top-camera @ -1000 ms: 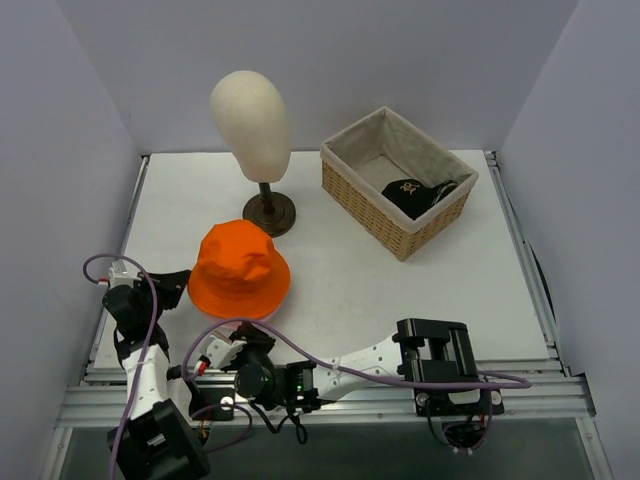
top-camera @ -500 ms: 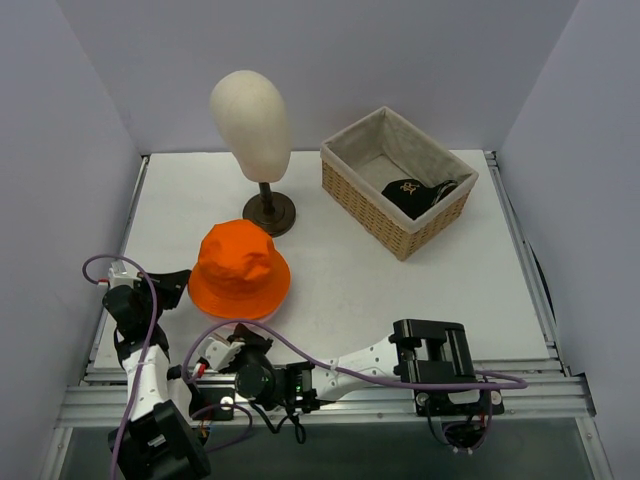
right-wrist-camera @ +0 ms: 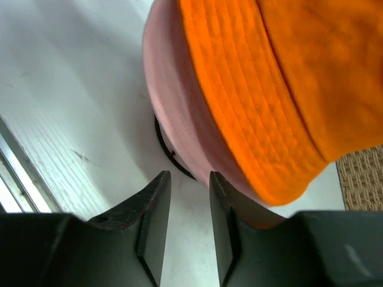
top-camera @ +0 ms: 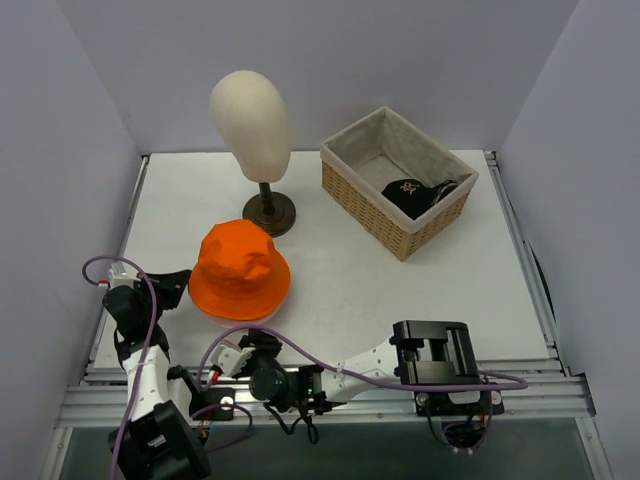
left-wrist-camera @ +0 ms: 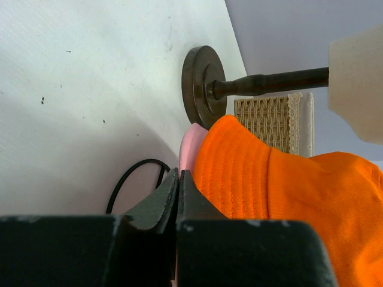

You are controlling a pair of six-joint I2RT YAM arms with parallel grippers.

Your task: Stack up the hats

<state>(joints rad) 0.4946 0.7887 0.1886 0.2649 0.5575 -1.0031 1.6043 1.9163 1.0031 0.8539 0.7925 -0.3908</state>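
Note:
The bright orange bucket hat (top-camera: 240, 266) sits on top of the pale pink bucket hat (top-camera: 236, 317), of which only the brim shows, left of centre on the table. The black cap with a gold emblem (top-camera: 408, 194) lies in the wicker basket. The tan cap is out of view. My left gripper (top-camera: 172, 285) is shut on the hats' brim, holding it, at the orange hat's left edge (left-wrist-camera: 287, 197); its tips (left-wrist-camera: 178, 173) are at the pink brim (left-wrist-camera: 191, 149). My right gripper (top-camera: 240, 350) is just in front of the stack, jaws a little apart and empty (right-wrist-camera: 190, 179), near the pink brim (right-wrist-camera: 179, 107) and orange brim (right-wrist-camera: 281, 95).
A cream mannequin head (top-camera: 250, 122) on a dark stand (top-camera: 268, 211) stands behind the hats. The wicker basket (top-camera: 372, 203) is at the back right. A thin black loop (left-wrist-camera: 128, 176) lies under the pink brim. Grey walls enclose the table.
My right gripper has drawn back slightly toward the near edge and to the right. The hats and my left arm have not moved.

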